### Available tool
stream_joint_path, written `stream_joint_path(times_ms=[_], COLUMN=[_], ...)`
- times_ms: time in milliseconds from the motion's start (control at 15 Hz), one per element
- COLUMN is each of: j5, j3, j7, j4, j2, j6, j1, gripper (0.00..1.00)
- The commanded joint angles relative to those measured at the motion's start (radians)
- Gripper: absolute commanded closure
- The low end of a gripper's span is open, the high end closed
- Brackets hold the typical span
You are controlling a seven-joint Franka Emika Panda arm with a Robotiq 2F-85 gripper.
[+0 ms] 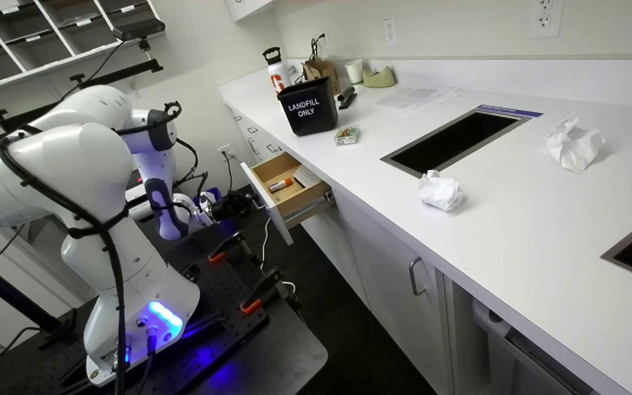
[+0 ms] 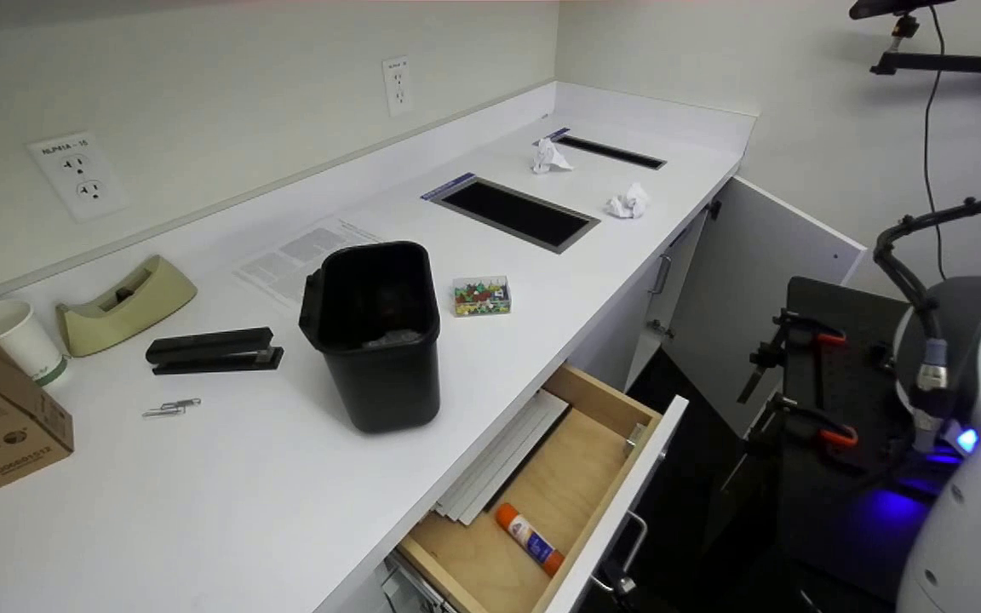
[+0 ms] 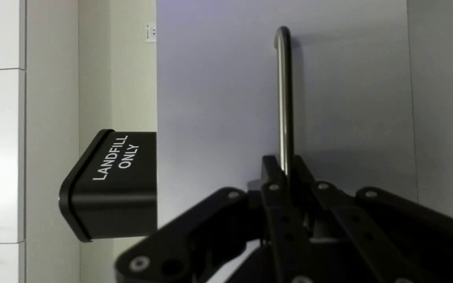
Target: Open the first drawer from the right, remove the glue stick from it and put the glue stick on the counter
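Observation:
The drawer (image 2: 631, 498) stands pulled out from under the white counter (image 1: 513, 230), its tan wooden inside visible in both exterior views. On its floor lies the orange-capped glue stick (image 2: 530, 538), near the front panel; it also shows as a small orange piece, the glue stick (image 1: 281, 185), in an exterior view. In the wrist view my gripper (image 3: 285, 169) is closed around one end of the metal drawer handle (image 3: 284, 98), a finger on each side of the bar. From outside, the gripper (image 1: 257, 202) is at the drawer's front, outside the box.
Pale flat strips (image 2: 503, 460) lie in the drawer beside the glue stick. Above it on the counter stand a black landfill bin (image 1: 310, 109) and a small box of pins (image 2: 482, 296). Crumpled paper (image 1: 440, 191) lies by a dark cutout (image 1: 458, 142). A cabinet door (image 2: 771, 281) hangs open.

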Motion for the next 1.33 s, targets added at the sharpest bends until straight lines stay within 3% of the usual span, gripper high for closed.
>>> stream_joint_path(times_ms=[0,267,600,667,800,1000,1267], j5=[0.085,0.146,0.203,0.202,0.212,0.238,0.259], j3=[0.02,0.014,0.022,0.031,0.036,0.056,0.093], j7=[0.072,0.063,0.049,0.04,0.047,0.042,0.042], j4=[0.012,0.002,-0.044,-0.07,-0.114,-0.216,-0.377], j2=[0.002,-0.02,-0.071,-0.094,-0.145,-0.263,-0.428], j6=[-0.041,-0.045,-0.022,0.008,0.024,0.065,0.262], j1=[0.061,0.118,0.132,0.12,0.114,0.092,-0.003], gripper=[0.98,0.98,0.98,0.65,0.58,0.36,0.05])
